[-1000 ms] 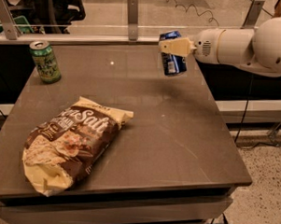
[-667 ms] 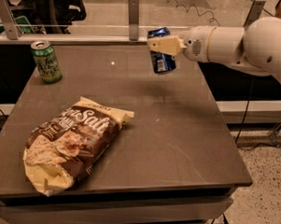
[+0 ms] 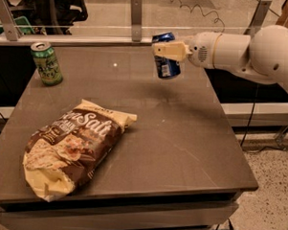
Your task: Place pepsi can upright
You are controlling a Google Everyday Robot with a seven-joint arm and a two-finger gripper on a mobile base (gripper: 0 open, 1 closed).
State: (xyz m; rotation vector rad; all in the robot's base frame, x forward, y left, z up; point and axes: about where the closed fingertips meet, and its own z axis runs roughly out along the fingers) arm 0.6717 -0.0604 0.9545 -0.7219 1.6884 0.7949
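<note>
The pepsi can [image 3: 166, 64], dark blue with white markings, hangs nearly upright and slightly tilted above the far right part of the grey table [image 3: 181, 137]. My gripper [image 3: 165, 49] reaches in from the right on a white arm and is shut on the can's upper part, with a cream finger [image 3: 170, 51] across its front. The can's bottom is clear of the tabletop.
A green can [image 3: 46, 63] stands upright at the table's far left. A large brown and cream chip bag [image 3: 71, 146] lies at the front left. A glass barrier with metal posts [image 3: 135, 18] runs behind the table.
My arm has carried the pepsi can slightly leftward, over the table's far right part. The green can and the bag have not moved.
</note>
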